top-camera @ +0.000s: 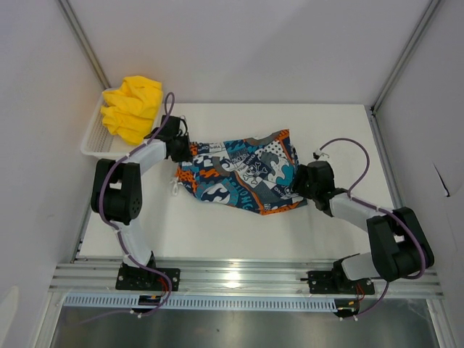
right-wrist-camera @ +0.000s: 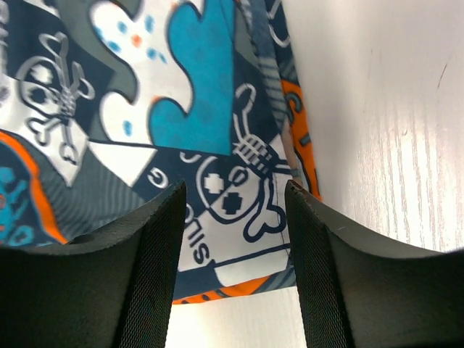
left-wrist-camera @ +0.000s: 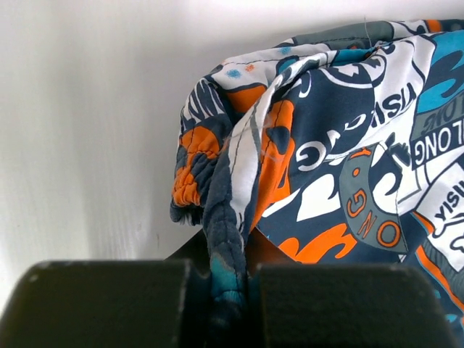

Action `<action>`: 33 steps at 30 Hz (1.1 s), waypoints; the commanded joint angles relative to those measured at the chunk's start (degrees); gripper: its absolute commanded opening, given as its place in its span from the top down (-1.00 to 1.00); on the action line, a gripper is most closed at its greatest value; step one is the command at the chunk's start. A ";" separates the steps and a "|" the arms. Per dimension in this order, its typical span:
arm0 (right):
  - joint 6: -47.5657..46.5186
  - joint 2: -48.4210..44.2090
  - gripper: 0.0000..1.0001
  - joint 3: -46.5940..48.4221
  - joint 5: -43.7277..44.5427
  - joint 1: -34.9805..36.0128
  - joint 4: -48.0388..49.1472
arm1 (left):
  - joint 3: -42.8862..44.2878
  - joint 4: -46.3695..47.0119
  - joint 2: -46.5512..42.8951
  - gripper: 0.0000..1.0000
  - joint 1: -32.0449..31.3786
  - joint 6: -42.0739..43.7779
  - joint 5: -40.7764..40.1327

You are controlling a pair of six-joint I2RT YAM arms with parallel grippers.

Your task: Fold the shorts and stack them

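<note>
White walls enclosed a white table [top-camera: 217,232], and aluminium posts were seen at the far corners. Both arms were mounted on a metal rail [top-camera: 239,275] at the near edge. The printed shorts [top-camera: 243,172] were laid out across the middle of the table, mostly flat, running from left to right, with the left end bunched. The left gripper [top-camera: 176,147] was positioned at that left end and was closed on the cloth. In the left wrist view a gathered fold of the blue and orange fabric was seen pinched between the two black fingers [left-wrist-camera: 109,304], with the rest of the garment draped away to the right. The right gripper [top-camera: 308,181] was positioned at the right end of the same garment, near the orange-trimmed hem. In the right wrist view its jaws were seen standing apart, with the flat printed cloth and its hem visible in the gap; nothing was clamped between them. Whether the fingertips touched the cloth could not be determined. The yellow shorts [top-camera: 133,107] were found crumpled in a white basket [top-camera: 93,141] at the far left corner of the table, heaped above its rim, just beyond the left gripper and well apart from the right gripper.
</note>
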 commanded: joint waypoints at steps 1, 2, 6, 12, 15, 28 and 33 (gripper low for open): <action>-1.63 1.90 -0.18 2.10 -0.68 -0.50 -1.45 | 2.31 -0.93 0.40 1.00 0.16 2.11 -2.41; -1.72 2.25 -0.18 2.27 -1.03 -0.42 -1.54 | 2.31 -1.02 0.40 1.00 0.16 2.20 -2.42; -1.72 3.92 -0.14 2.28 -1.47 -0.50 -2.07 | 2.75 -1.20 0.58 1.00 0.33 2.12 -2.59; -1.11 3.31 0.05 1.66 -1.74 -0.59 -3.64 | 3.37 -2.60 1.01 1.00 1.12 1.50 -4.70; -1.37 3.04 0.05 1.40 -1.56 -0.59 -4.35 | 3.37 -2.95 1.28 1.00 1.74 0.97 -4.70; -1.98 2.78 0.58 1.13 -5.16 -0.68 -5.58 | 2.49 -2.69 0.49 1.00 1.83 0.53 -4.26; -1.55 -0.38 1.00 0.61 -2.28 -0.68 -8.56 | 2.14 -2.25 0.05 1.00 1.83 0.45 -3.21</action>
